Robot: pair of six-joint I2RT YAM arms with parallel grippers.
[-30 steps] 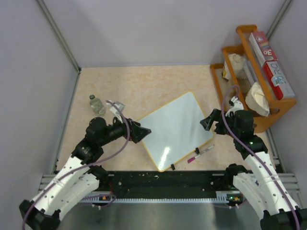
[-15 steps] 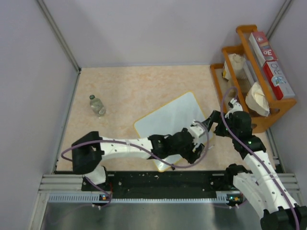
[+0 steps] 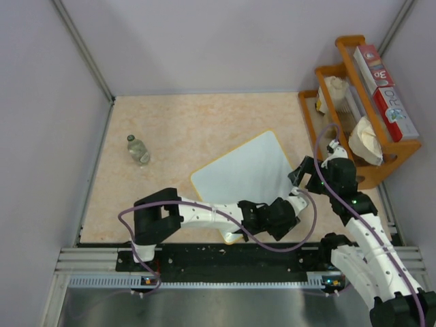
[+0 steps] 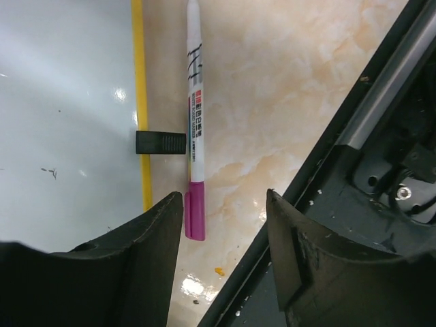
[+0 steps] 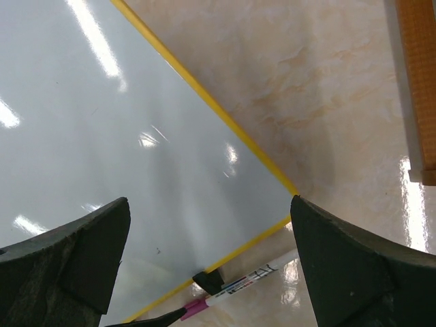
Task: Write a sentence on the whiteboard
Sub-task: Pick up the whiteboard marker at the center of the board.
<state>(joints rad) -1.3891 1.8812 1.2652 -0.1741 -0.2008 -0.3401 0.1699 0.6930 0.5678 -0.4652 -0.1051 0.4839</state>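
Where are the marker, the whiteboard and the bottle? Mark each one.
marker [image 4: 195, 122], left wrist view, on the middle of its white barrel.
whiteboard [image 3: 245, 174], top external view, on its bare white face.
bottle [image 3: 138, 150], top external view, on its body.

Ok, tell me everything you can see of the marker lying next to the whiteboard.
The marker is a slim white plastic pen with a magenta end, seemingly its cap, black lettering and a multicoloured label strip. It lies flat on the marbled beige table, parallel to the yellow rim of the whiteboard and right beside a black clip on that rim. The left gripper hangs over the magenta end, fingers apart on either side, not gripping it.
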